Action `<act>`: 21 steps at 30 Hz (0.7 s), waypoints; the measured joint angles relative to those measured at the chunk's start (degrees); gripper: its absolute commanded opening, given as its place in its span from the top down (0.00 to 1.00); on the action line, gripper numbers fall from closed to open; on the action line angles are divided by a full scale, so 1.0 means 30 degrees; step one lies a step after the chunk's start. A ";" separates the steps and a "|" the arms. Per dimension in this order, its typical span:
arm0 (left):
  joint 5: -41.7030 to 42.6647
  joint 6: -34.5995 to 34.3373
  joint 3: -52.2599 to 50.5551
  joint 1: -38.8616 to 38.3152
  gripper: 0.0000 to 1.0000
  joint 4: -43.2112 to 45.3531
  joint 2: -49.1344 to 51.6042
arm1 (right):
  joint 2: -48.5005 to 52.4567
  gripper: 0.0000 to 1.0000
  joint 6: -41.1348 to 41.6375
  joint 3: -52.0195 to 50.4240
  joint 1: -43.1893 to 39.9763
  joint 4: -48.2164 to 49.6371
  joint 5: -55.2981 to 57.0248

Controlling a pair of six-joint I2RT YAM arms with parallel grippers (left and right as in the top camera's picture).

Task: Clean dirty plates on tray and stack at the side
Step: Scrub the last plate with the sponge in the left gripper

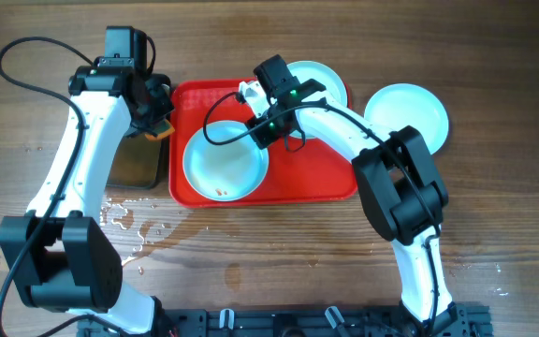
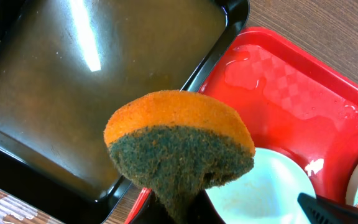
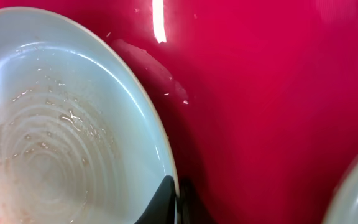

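Note:
A pale plate (image 1: 225, 165) with faint orange residue lies on the red tray (image 1: 321, 178). My right gripper (image 1: 262, 131) is shut on its right rim, seen close in the right wrist view (image 3: 174, 193), where the plate (image 3: 55, 137) shows wet streaks. A second plate (image 1: 324, 82) rests at the tray's far right corner. A third plate (image 1: 408, 112) lies on the table right of the tray. My left gripper (image 1: 157, 117) is shut on an orange and green sponge (image 2: 179, 143) above the tray's left edge (image 2: 278, 81) and the black pan.
A black metal pan (image 1: 138, 164) with brownish water sits left of the tray; it fills the left half of the left wrist view (image 2: 92, 81). Water puddles (image 1: 124, 217) lie on the wooden table in front of the pan.

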 measured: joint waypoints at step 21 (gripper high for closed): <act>0.0648 -0.1639 -0.0444 -0.2776 0.96 0.1435 0.2739 | 0.0036 0.96 1.5234 0.0211 -0.0415 -0.0379 0.1603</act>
